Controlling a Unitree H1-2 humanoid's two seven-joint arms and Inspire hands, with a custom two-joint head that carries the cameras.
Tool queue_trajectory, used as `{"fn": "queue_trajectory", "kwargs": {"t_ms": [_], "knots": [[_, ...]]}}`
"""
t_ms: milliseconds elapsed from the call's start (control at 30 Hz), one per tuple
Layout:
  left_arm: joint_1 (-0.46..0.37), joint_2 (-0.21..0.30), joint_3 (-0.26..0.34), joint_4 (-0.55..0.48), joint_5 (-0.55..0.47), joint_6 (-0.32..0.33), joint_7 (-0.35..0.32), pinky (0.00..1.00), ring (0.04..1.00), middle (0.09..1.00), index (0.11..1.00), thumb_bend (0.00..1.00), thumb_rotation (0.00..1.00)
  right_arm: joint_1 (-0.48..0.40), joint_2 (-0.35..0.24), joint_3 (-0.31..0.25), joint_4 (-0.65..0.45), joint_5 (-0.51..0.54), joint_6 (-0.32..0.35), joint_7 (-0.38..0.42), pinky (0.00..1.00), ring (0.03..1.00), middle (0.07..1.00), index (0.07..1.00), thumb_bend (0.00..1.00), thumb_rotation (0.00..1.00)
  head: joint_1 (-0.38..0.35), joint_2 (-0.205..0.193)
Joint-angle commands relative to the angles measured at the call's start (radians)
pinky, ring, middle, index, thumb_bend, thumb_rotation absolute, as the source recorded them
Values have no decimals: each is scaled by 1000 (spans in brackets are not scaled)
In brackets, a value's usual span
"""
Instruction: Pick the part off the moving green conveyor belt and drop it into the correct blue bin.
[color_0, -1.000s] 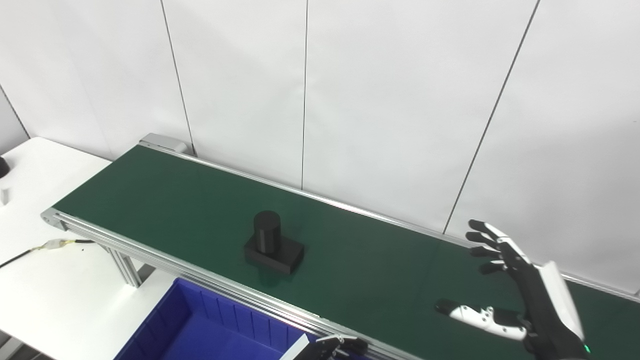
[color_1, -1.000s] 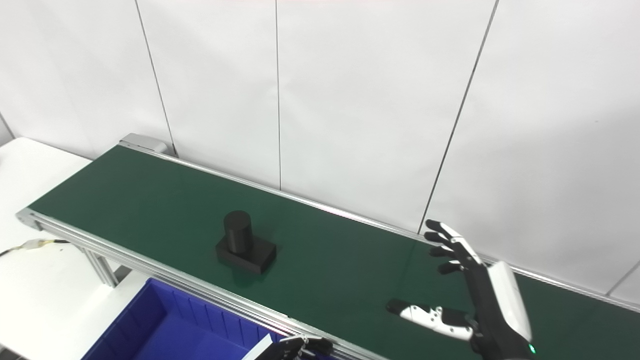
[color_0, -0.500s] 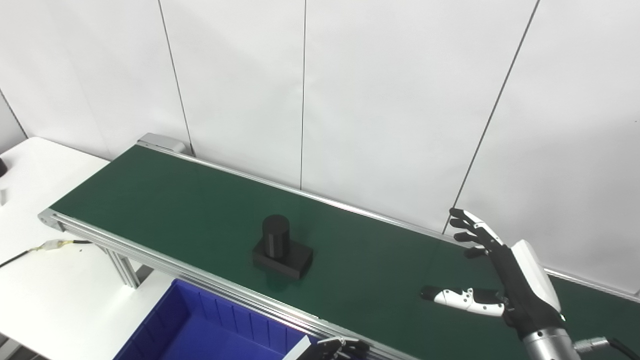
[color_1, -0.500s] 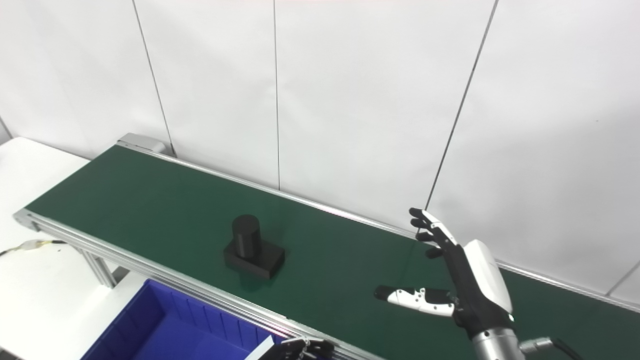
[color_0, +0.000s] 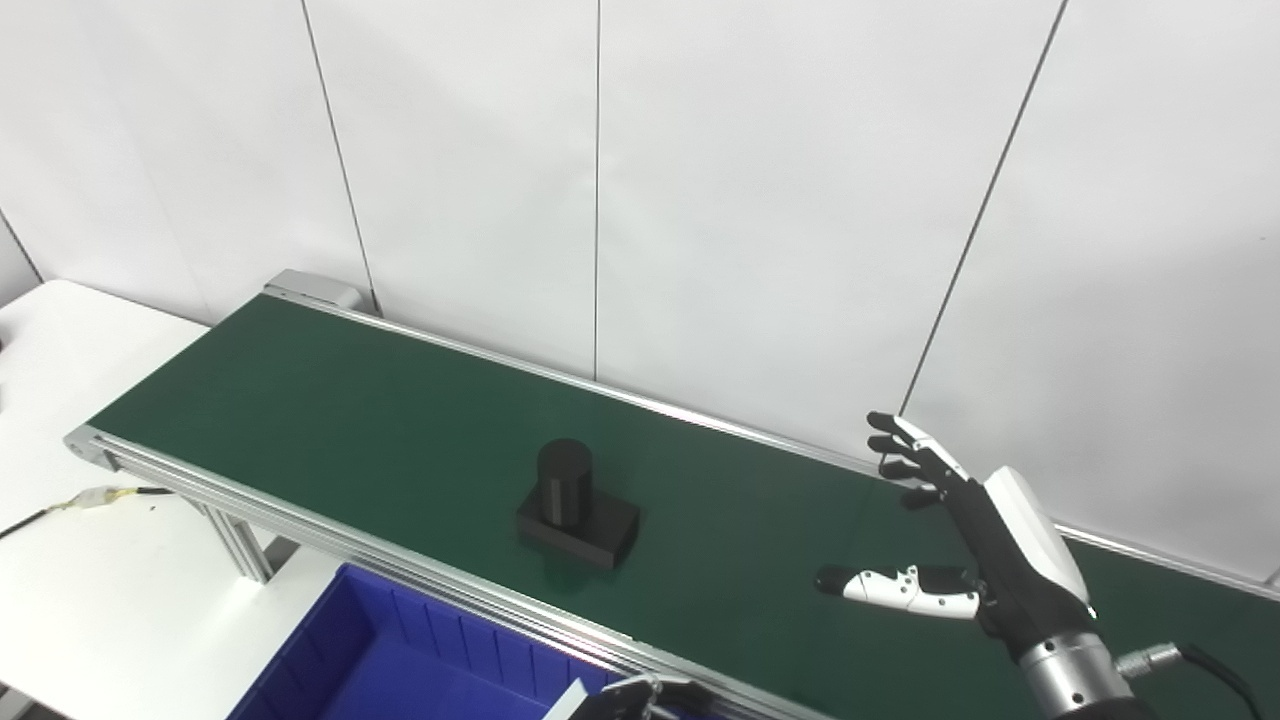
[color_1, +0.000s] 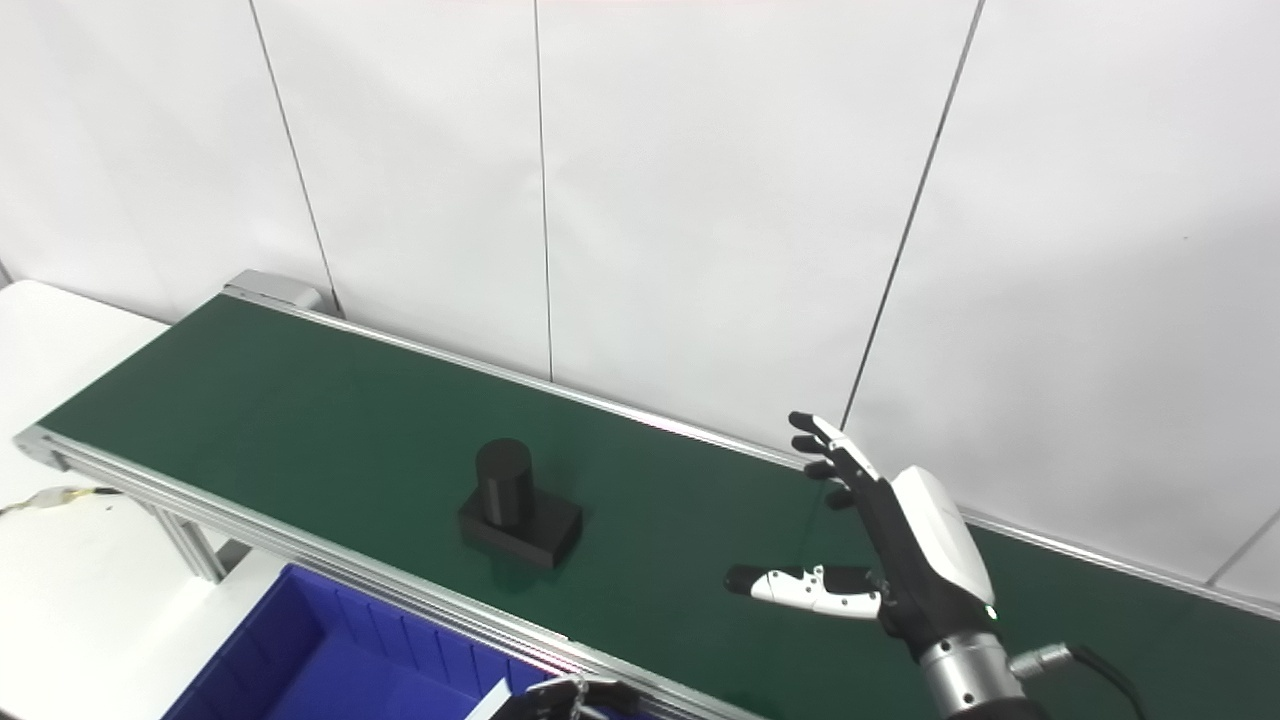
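The matte black part (color_0: 577, 504) — upright cylinder on a square base — looks rigid and light; grasp the cylinder. At its three o'clock, the right hand (color_0: 985, 560) is spread, empty.

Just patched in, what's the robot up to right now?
A black part, an upright cylinder on a flat base, sits on the green conveyor belt, untouched. The right hand hangs open over the belt to the part's right, fingers spread and thumb pointing toward the part, with a clear gap between them. The left hand barely shows at the bottom edge, beside the blue bin that sits below the belt's near rail; its state can't be told. Nothing is grasped yet.
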Motion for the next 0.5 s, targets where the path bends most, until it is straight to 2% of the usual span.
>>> {"fn": "queue_trajectory", "kwargs": {"t_ms": [0,267,467], "knots": [[-4,-15,7,-31,-9,-39,-12,504,624,740,744,992,197,-47,11,2,-24,8,14,1,716,808,862,913,797,376,3,2],[-5,-41,-5,-26,26,-39,36,468,578,695,702,991,211,-92,25,34,31,2,24,20,718,831,895,937,810,422,9,13],[2,-31,-24,-39,33,-39,60,477,590,706,710,980,223,-144,48,76,103,-26,1,5,676,813,885,934,842,454,4,14]]}}
